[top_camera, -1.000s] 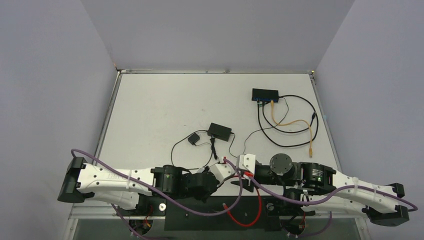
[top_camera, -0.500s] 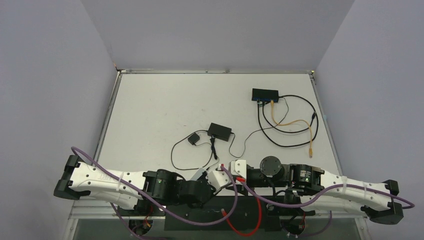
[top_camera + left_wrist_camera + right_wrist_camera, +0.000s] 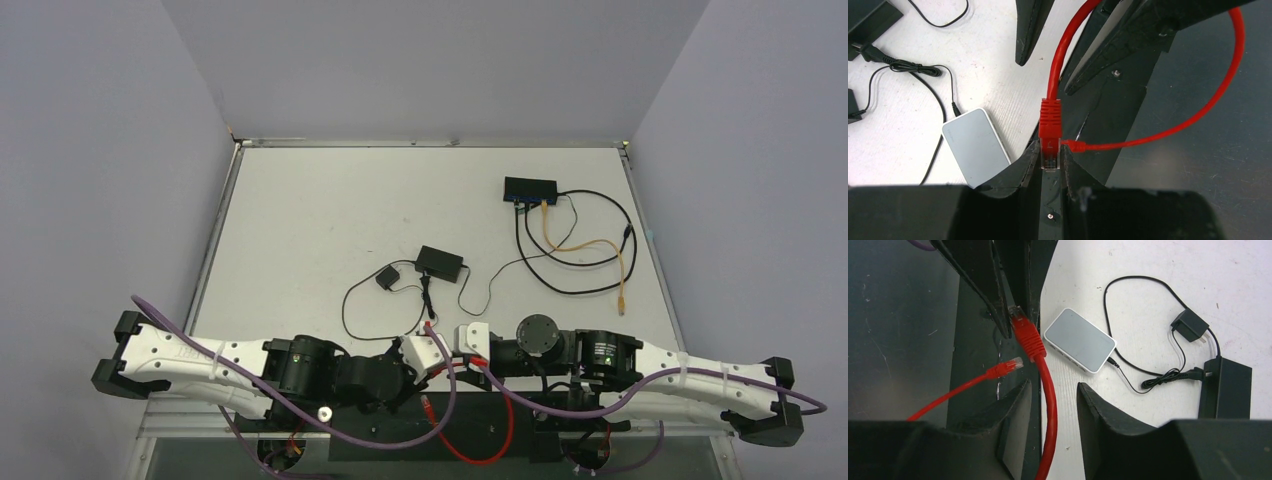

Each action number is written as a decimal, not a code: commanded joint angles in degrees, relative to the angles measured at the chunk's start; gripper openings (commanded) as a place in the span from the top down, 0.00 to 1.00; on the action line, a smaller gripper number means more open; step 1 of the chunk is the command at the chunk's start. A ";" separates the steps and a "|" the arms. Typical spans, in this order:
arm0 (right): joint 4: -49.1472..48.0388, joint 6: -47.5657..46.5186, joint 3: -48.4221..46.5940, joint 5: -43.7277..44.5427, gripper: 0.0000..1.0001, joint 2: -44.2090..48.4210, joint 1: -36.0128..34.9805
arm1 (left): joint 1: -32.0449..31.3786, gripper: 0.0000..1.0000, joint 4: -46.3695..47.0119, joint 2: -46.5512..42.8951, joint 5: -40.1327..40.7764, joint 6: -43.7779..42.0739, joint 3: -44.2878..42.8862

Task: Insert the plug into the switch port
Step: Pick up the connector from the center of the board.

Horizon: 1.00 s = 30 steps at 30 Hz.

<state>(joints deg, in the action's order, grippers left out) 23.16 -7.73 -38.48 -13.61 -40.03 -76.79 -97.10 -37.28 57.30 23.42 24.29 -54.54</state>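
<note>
The switch [image 3: 530,188], a flat black box with a blue-trimmed port face, sits far back right with black and orange cables plugged in. My left gripper [image 3: 1050,150] is shut on the clear tip of the red plug [image 3: 1051,120], over the table's near edge. The red cable [image 3: 1050,405] runs from that plug between the fingers of my right gripper [image 3: 1053,390], which is open and faces the left one. The cable's other plug [image 3: 1010,365] hangs loose over the black base plate.
A light grey rounded box [image 3: 1080,340] lies just beyond both grippers. A black adapter brick [image 3: 440,262] and a small black wall plug [image 3: 387,278] with thin black leads lie mid-table. An orange cable [image 3: 620,270] loops near the switch.
Both arms have shifted left and drawn back toward the near edge. The left gripper kept hold of the red plug throughout.
</note>
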 commanded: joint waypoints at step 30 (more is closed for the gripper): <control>-1.86 3.22 -0.02 6.03 0.65 5.86 -1.72 | -0.22 1.00 5.33 -2.89 2.60 0.06 2.42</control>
<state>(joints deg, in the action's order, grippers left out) 22.52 -5.96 -38.41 -9.54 -35.97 -78.11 -97.19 -32.93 56.14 24.23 24.32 -52.40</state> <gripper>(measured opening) 0.348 0.107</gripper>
